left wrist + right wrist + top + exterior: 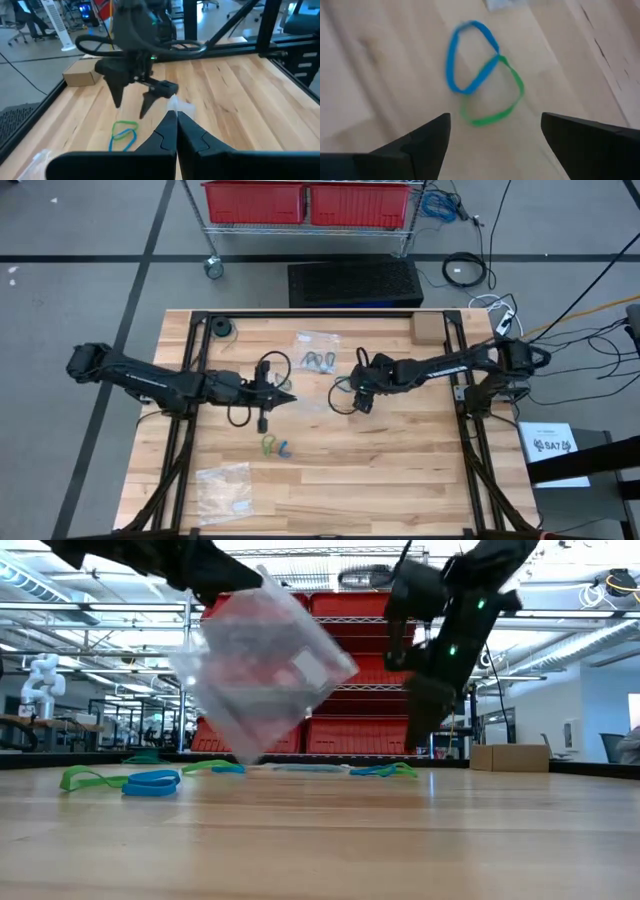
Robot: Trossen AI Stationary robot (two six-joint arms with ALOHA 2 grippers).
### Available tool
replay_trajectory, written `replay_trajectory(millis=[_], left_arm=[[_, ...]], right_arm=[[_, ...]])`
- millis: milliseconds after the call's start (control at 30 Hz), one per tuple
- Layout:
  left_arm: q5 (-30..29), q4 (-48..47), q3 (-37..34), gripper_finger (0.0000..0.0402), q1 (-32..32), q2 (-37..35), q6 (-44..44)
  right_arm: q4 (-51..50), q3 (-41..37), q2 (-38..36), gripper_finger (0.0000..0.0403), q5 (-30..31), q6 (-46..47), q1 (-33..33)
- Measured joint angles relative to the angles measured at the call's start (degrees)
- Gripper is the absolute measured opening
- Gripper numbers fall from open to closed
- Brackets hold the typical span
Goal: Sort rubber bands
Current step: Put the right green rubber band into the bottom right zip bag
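Right below your wide-open right gripper [492, 137], a thin blue rubber band [465, 55] crosses a thin green rubber band [495, 95] flat on the wood; they're floppy and light, so pinch one strand. Your left gripper [176, 116] is clamped on a clear crinkly plastic bag [262, 660].

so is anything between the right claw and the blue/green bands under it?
Nothing visible. The right claw is open above the blue band and green band, which overlap on bare wood. The left claw is shut and off to the side.
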Motion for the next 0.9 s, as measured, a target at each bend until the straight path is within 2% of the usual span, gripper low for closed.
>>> replay_trajectory(millis=[167, 300, 433, 533, 667, 900], left_arm=[[-0.4, 0.6, -2.2, 0.0000, -0.6, -2.4, -0.4], [-0.4, 0.9, -3.1, 0.0000, -0.6, -2.8, -1.1], [-0.5, 0.8, -3.4, 0.0000, -0.6, -2.8, -1.4], [-0.5, 1.0, -3.4, 0.0000, -0.6, -2.8, -1.3], [-1.5, 1.6, -3.4, 0.0000, -0.6, -2.8, -1.0], [-2.0, 2.1, -3.4, 0.0000, -0.6, -2.8, -0.9]], right_arm=[[1.6, 0.0, 5.3, 0.0306, 0.1, -4.5, -2.7], [4.2, 0.2, 8.3, 0.0306, -2.1, -6.2, -4.4], [7.1, 0.2, 9.1, 0.0305, -4.1, -6.4, -4.9], [8.1, 0.2, 9.0, 0.0287, -4.6, -6.0, -4.9], [8.2, 0.2, 9.1, 0.0218, -5.5, -5.9, -4.7], [4.3, 0.3, 8.8, 0.0026, -6.6, -5.8, -4.0]])
